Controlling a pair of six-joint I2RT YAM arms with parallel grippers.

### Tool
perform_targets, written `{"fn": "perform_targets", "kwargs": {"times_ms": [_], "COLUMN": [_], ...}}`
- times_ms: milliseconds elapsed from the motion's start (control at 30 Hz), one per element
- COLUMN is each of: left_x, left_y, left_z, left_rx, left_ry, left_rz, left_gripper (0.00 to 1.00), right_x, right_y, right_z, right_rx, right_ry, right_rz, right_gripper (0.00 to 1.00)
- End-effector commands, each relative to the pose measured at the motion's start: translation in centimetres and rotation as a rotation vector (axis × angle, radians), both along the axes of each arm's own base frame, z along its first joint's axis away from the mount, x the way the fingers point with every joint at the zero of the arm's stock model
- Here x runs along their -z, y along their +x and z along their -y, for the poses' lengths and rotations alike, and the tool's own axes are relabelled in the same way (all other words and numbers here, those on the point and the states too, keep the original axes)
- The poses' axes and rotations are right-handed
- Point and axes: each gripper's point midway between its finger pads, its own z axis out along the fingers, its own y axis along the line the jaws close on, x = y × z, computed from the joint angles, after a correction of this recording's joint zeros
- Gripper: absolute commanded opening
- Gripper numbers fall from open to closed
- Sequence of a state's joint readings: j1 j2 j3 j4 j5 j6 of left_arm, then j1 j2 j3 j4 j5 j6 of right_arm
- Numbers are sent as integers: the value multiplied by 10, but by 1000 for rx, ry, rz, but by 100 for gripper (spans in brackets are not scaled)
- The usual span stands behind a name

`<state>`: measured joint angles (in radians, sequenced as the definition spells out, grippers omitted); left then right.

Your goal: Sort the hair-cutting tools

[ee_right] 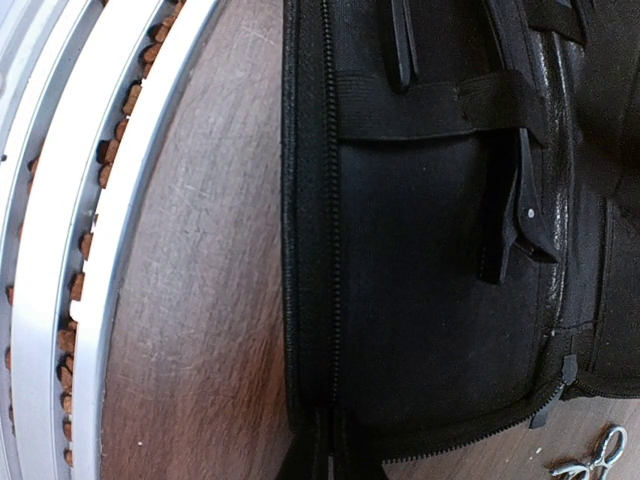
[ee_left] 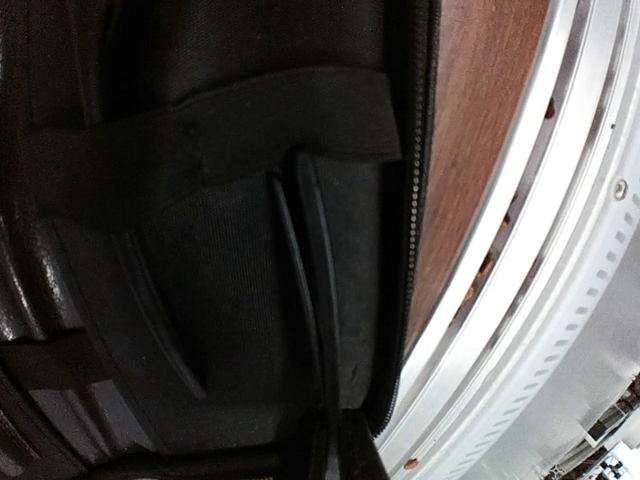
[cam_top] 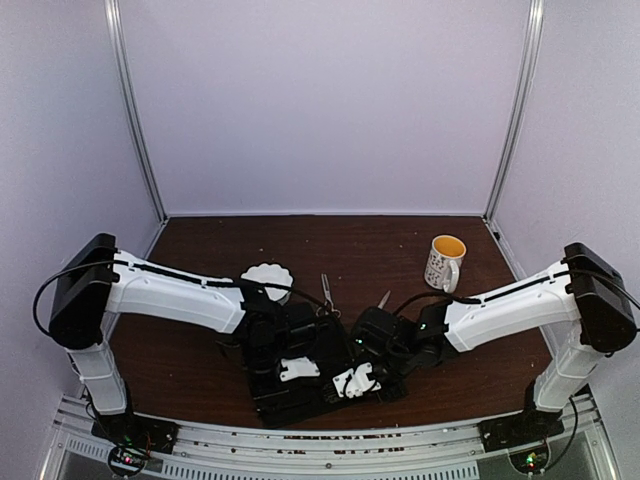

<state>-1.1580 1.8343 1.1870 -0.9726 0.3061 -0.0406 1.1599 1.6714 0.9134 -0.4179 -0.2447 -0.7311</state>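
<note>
Crowding in from either side, both arms are working low over the open case (ee_right: 420,300) at the near edge of the surface (cam_top: 200,250), and the step in hand looks to be seating tools under the elastic inside. Two dark clips (ee_left: 322,290) are lying side by side with their upper ends visible at the strap's edge. They are running down toward the left pincer (ee_left: 332,455), which is barely poking into its own view, so I cannot tell whether it is gripping a clip or standing parted. The right pincer (ee_right: 322,452) is sitting at the zipped rim of the case with its tips looking close together, but I cannot tell whether it is pinching that rim. Both pairs are waiting outside the case: the left scissors (cam_top: 327,292) just beyond it near the bowl (cam_top: 268,278), the right scissors (cam_top: 383,299) a little further over, toward the mug (cam_top: 445,262). To do this well, I'd say the left arm should be pushing along the clips' length, not across, so the strap is stretching rather than rolling. The right should be pinning the case so it isn't sliding toward the rail (ee_right: 115,200). The risk, as I judge it, is the arms fouling each other in this tight spot, so one should be moving while the other is holding.
</note>
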Motion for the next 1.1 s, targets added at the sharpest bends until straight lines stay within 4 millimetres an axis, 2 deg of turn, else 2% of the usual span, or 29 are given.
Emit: {"fn": "perform_targets", "kwargs": {"times_ms": [0,233,533,733,833,1067], "left_x": [4,2,3,0,1,5], "left_y": [2,-5,-14,-17,-14,1], "left_z": [17,11,-24,-30,-26,10], "left_rx": [27,48,-19,-46,-41,1], "left_ry": [-46,-57,86,104,95,40], "left_rz": [-6,-28,-48,-53,-41,-24], "left_gripper": [0,0,0,0,0,0], "right_x": [16,15,16,17,17,19], "right_y": [-1,-1,-2,-4,-4,-6], "right_z": [10,10,10,10,9,9], "right_rx": [15,18,20,16,14,9], "right_ry": [-48,-45,-52,-59,-55,-60], "right_rz": [-3,-9,-17,-22,-25,-26], "right_gripper": [3,3,2,2,2,2]}}
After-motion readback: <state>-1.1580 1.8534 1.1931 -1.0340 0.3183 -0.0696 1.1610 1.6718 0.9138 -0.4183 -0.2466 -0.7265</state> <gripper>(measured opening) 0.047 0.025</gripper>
